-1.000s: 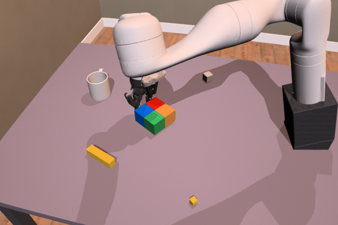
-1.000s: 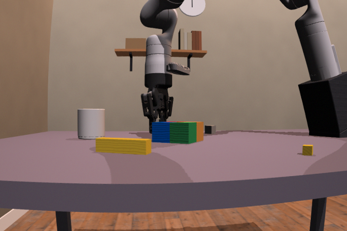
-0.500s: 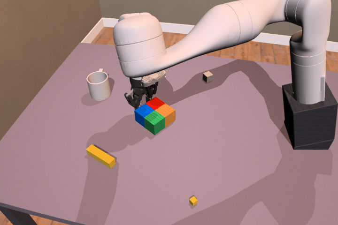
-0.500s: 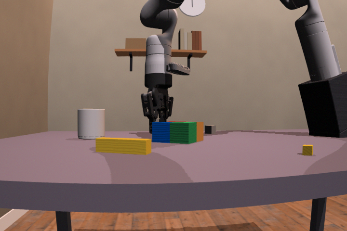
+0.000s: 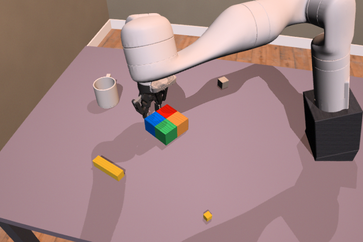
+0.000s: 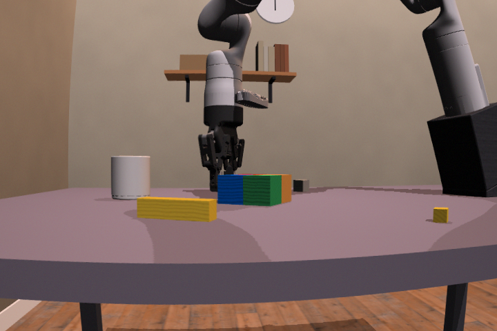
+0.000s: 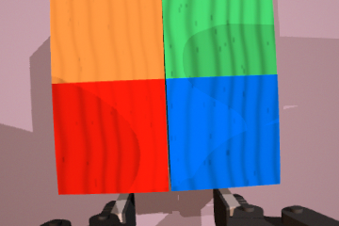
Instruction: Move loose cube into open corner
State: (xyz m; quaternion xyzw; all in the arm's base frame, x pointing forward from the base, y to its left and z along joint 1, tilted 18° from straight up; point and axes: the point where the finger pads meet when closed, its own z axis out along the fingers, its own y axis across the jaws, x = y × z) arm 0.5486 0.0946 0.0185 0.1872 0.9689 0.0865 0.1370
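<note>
Four cubes stand together as a two-by-two square: red point(image 5: 166, 111) point(image 7: 106, 141), blue point(image 5: 153, 119) point(image 6: 230, 189) point(image 7: 224, 137), green point(image 5: 166, 128) point(image 6: 259, 189) point(image 7: 224, 42) and orange point(image 5: 178, 119) point(image 6: 286, 188) point(image 7: 106, 42). In the wrist view a thin dark line runs between the orange-red pair and the green-blue pair. The red-orange and blue-green seams look closed. The outer edges nearly line up. My gripper point(image 5: 151, 112) point(image 6: 221, 174) point(image 7: 174, 206) is half open and empty, low beside the outer red and blue faces. Whether its fingertips touch them cannot be told.
A white mug point(image 5: 107, 95) point(image 6: 130, 177) stands left of the gripper. A yellow bar point(image 5: 107, 167) point(image 6: 174, 208) lies nearer the front. A small yellow cube point(image 5: 207, 216) point(image 6: 440, 214) lies front right, and a small beige cube point(image 5: 223, 82) point(image 6: 301, 185) behind the square.
</note>
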